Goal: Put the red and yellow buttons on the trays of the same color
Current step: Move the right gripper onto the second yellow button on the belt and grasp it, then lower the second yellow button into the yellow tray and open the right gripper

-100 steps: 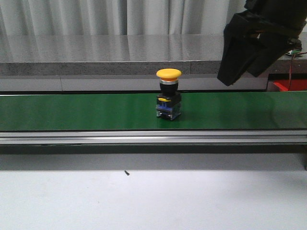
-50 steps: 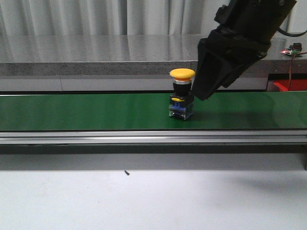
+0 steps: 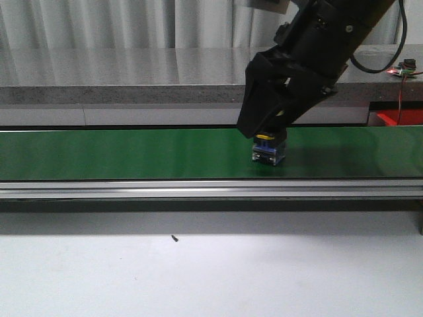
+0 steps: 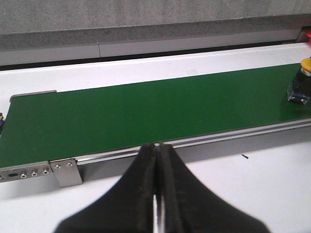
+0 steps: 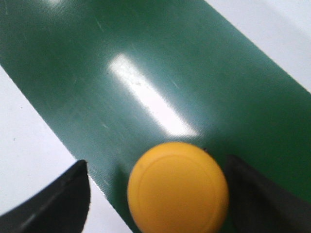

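A yellow button [image 5: 178,187] stands upright on the green conveyor belt [image 3: 132,153]. In the front view only its blue and black base [image 3: 269,152] shows, because my right gripper [image 3: 268,131] hangs over its cap. That gripper [image 5: 160,196] is open, with one finger on each side of the cap and a clear gap on the left side. The button also shows far off in the left wrist view [image 4: 301,85]. My left gripper [image 4: 158,145] is shut and empty above the white table, near the belt's front rail. The red button and the yellow tray are out of view.
A red edge [image 3: 398,118], perhaps the red tray, peeks out at the far right behind the belt. A grey stone ledge [image 3: 132,96] runs behind the belt. The metal rail [image 3: 198,190] lines the belt's front, and the white table [image 3: 198,271] lies before it.
The yellow button has ridden to the right along the belt. My right gripper has swung down and to the left, from beside the button to straddling its cap.
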You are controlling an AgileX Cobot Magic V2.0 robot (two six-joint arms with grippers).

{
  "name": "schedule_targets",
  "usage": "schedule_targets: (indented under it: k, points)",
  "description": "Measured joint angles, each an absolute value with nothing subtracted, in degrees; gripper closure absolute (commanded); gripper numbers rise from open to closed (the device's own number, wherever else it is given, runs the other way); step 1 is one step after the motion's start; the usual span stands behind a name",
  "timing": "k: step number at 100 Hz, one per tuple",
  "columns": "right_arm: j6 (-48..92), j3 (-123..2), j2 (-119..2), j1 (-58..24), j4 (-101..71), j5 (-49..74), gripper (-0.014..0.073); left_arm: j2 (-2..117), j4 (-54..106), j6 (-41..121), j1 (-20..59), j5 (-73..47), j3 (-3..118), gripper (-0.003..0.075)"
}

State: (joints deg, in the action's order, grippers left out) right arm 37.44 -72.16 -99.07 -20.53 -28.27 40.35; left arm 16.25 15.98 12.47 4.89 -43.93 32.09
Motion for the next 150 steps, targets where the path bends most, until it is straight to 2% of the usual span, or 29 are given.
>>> schedule_targets:
  k: [13,26,51,72,116,135,150]
  points:
    - [37.46,-72.16,-99.06,-20.53,-28.27,39.99,0.0349,16.25,15.98,12.47,4.89,-43.93,32.09,0.0740]
    - [37.56,-72.16,-99.06,-20.53,-28.27,39.69,0.0429,16.25,15.98,12.47,4.89,-43.93,32.09,0.0740]
    - [37.56,-72.02,-97.35,-19.82,-28.27,41.46,0.0428,16.25,15.98,12.57,4.89,-43.93,32.09,0.0740]
    - [36.93,-68.03,-89.79,-14.17,-28.27,41.66,0.0428,16.25,15.98,12.57,4.89,-43.93,32.09,0.0740]
    - [31.92,-55.46,-75.10,10.47,-28.27,40.91,0.0428,16.25,15.98,12.57,4.89,-43.93,32.09,0.0740]
    - [27.39,-51.08,-73.24,21.72,-28.27,40.30,0.0428,16.25,15.98,12.57,4.89,-43.93,32.09,0.0740]
    - [23.09,-47.78,-73.24,27.37,-28.27,38.90,0.0428,16.25,15.98,12.57,4.89,-43.93,32.09,0.0740]
